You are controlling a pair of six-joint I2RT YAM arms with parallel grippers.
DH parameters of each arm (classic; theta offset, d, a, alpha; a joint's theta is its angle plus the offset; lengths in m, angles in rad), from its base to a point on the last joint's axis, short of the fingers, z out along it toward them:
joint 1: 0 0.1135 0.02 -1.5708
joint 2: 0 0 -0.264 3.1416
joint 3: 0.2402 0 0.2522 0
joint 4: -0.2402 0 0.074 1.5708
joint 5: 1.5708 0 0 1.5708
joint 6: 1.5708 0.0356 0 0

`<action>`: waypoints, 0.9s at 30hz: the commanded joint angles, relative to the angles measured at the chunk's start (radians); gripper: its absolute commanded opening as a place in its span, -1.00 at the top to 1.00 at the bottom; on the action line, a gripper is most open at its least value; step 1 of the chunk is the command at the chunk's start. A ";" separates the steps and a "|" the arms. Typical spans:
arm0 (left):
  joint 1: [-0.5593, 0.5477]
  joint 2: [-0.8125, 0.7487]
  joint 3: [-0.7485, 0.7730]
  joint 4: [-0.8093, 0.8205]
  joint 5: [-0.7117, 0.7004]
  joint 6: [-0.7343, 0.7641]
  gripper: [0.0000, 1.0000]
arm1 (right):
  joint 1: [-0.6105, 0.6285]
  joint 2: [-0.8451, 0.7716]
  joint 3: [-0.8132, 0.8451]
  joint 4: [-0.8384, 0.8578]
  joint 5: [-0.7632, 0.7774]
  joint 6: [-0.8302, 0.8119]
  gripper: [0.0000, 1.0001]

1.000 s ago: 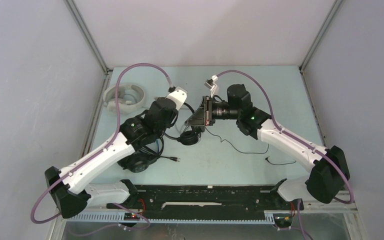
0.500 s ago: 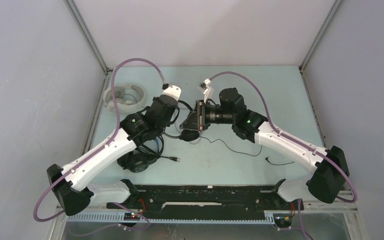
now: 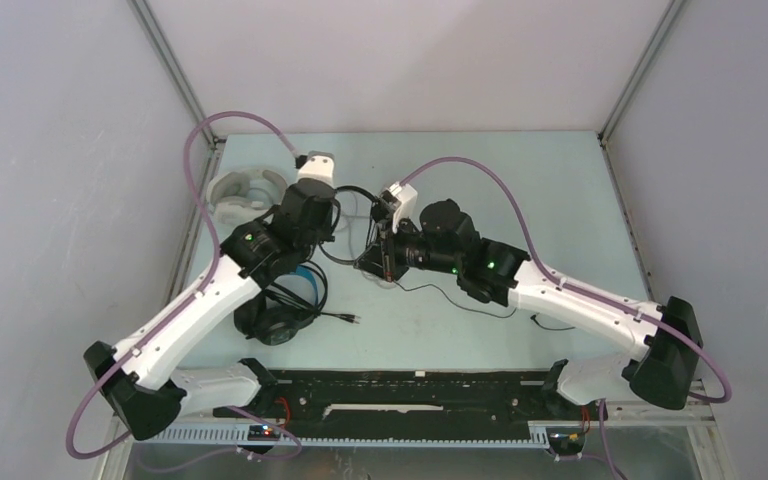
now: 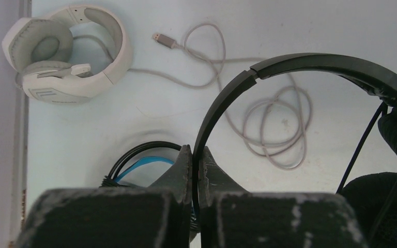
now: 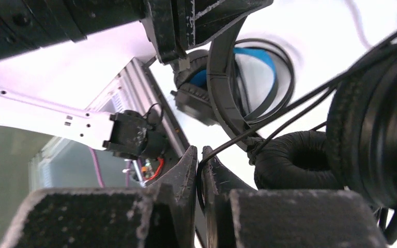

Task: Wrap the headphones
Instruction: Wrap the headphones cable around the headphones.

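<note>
My left gripper [image 4: 196, 155] is shut on the headband of the small thin black on-ear headphones [image 4: 289, 64] and holds them above the table; it also shows in the top view [image 3: 332, 228]. My right gripper [image 5: 199, 155] is shut on their thin black cable [image 5: 269, 121], just beside an ear pad [image 5: 300, 165]; in the top view it [image 3: 372, 258] is close to the left gripper. The black over-ear headphones with the blue headband [image 3: 280, 312] lie under the left arm. The bulky white headphones [image 4: 67, 51] lie at the back left, their grey cable [image 4: 271, 121] loosely coiled.
The thin black cable trails over the table [image 3: 480, 303] to a plug [image 3: 538, 320] at the right. The blue pair's plug [image 3: 355, 320] lies near the front. The enclosure's left wall edge [image 3: 192, 230] runs close to the white headphones. A black rail [image 3: 410, 385] spans the front edge.
Both grippers have moved slightly left with the thin black headphones and the cable between them. The right arm has stretched further left, and the trailing cable has shifted left.
</note>
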 commanded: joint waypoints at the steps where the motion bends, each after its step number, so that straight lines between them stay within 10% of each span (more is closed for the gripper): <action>1: 0.042 -0.081 0.012 0.093 0.040 -0.103 1.00 | 0.047 -0.056 -0.017 0.066 0.156 -0.132 0.80; 27: 0.090 -0.184 0.057 0.072 0.231 -0.151 1.00 | 0.157 -0.144 -0.438 0.568 0.215 -0.676 0.54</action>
